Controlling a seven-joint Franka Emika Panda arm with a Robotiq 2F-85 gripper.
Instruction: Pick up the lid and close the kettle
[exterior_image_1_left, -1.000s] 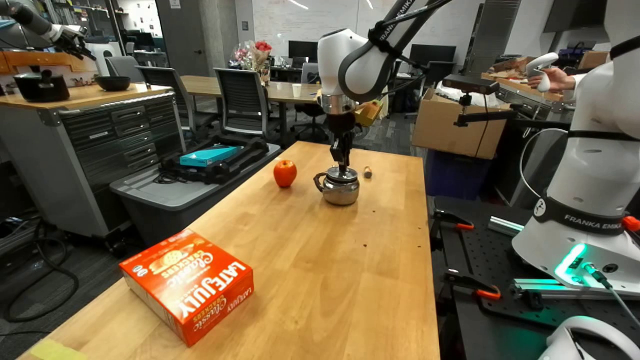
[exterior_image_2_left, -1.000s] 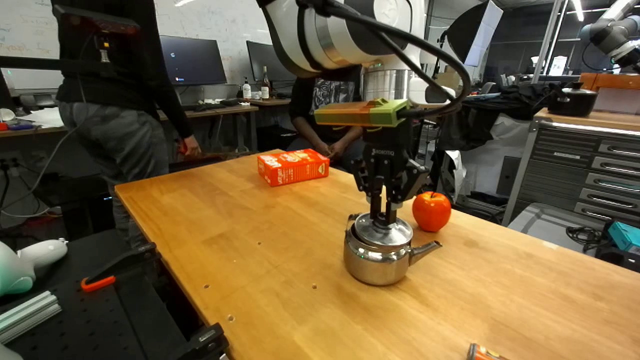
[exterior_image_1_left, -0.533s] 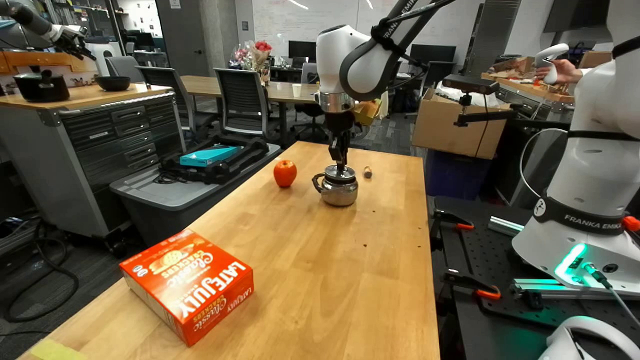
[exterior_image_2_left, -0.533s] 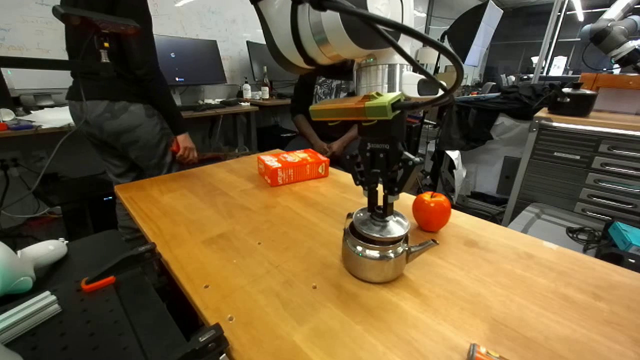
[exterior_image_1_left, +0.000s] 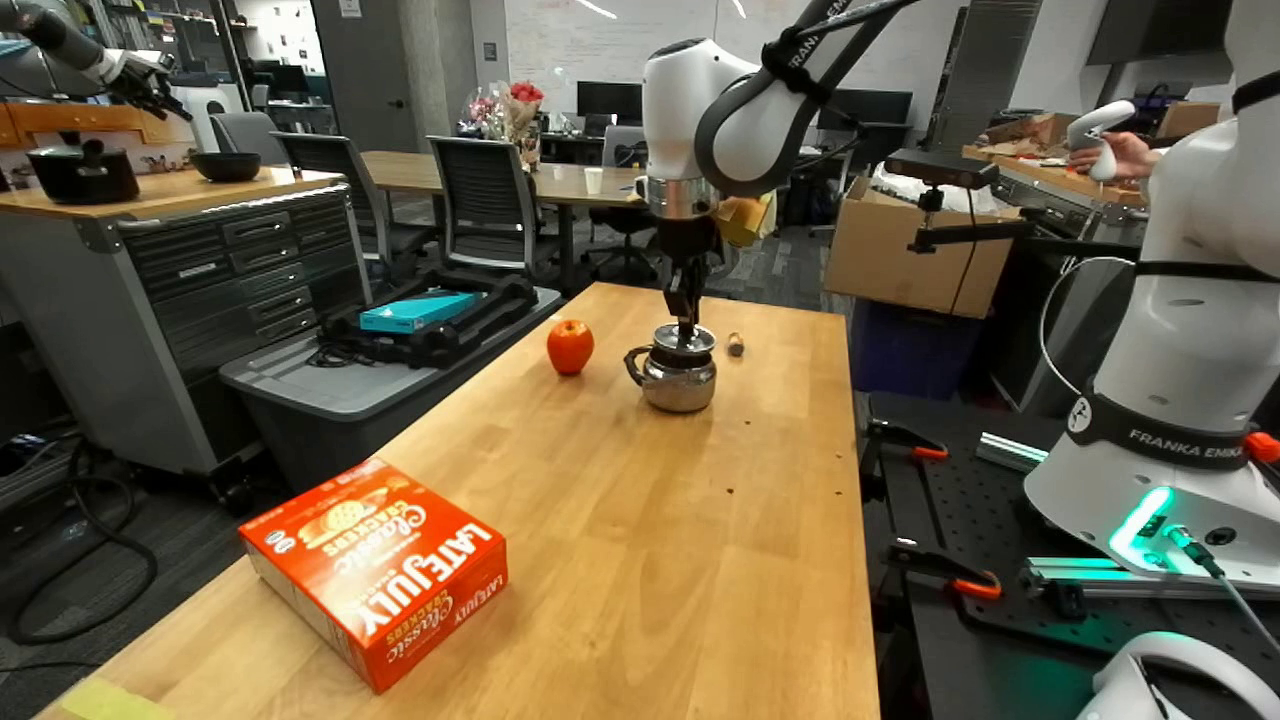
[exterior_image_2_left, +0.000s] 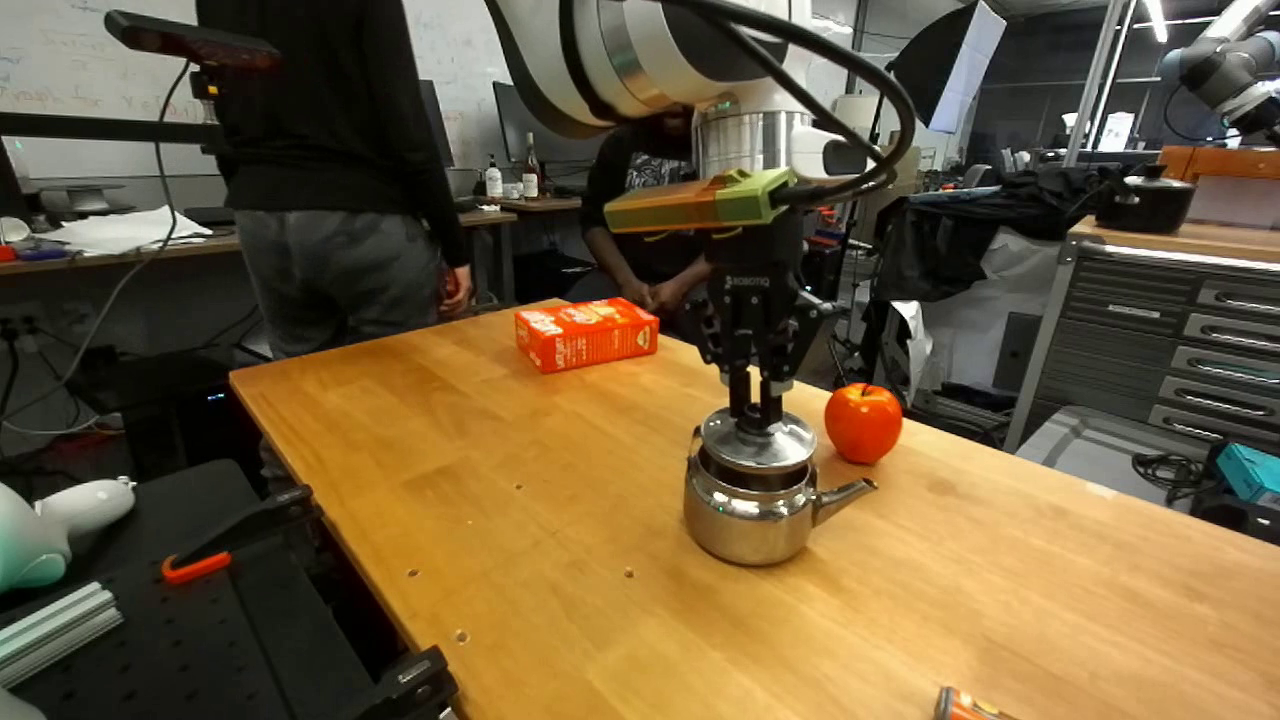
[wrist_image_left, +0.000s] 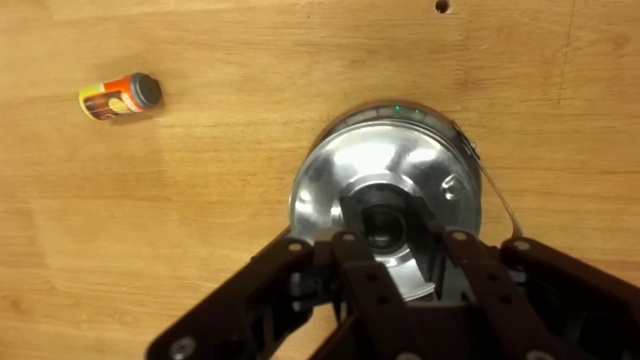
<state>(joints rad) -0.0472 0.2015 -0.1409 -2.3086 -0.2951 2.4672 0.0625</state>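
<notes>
The small silver kettle (exterior_image_2_left: 748, 522) stands upright on the table, also visible in an exterior view (exterior_image_1_left: 678, 386); its spout points toward the red fruit. The round silver lid (exterior_image_2_left: 752, 452) is held just above the kettle's opening, with a dark gap showing between them; it also shows in an exterior view (exterior_image_1_left: 684, 343). My gripper (exterior_image_2_left: 757, 412) points straight down, its fingers closed around the lid's dark knob. In the wrist view the lid (wrist_image_left: 372, 152) covers most of the kettle (wrist_image_left: 400, 113), whose far rim shows beyond it. The fingers (wrist_image_left: 386, 215) flank the knob.
A red fruit (exterior_image_2_left: 863, 422) stands close to the kettle, on its spout side. A small orange-labelled cylinder (wrist_image_left: 120, 97) lies on the table, also in an exterior view (exterior_image_1_left: 735, 344). An orange cracker box (exterior_image_1_left: 380, 570) lies farther along the table. A person (exterior_image_2_left: 340, 180) stands behind.
My gripper has risen slightly with the lid, widening the gap above the kettle. The kettle shifted very slightly, then stayed still. The standing person moved in the background.
</notes>
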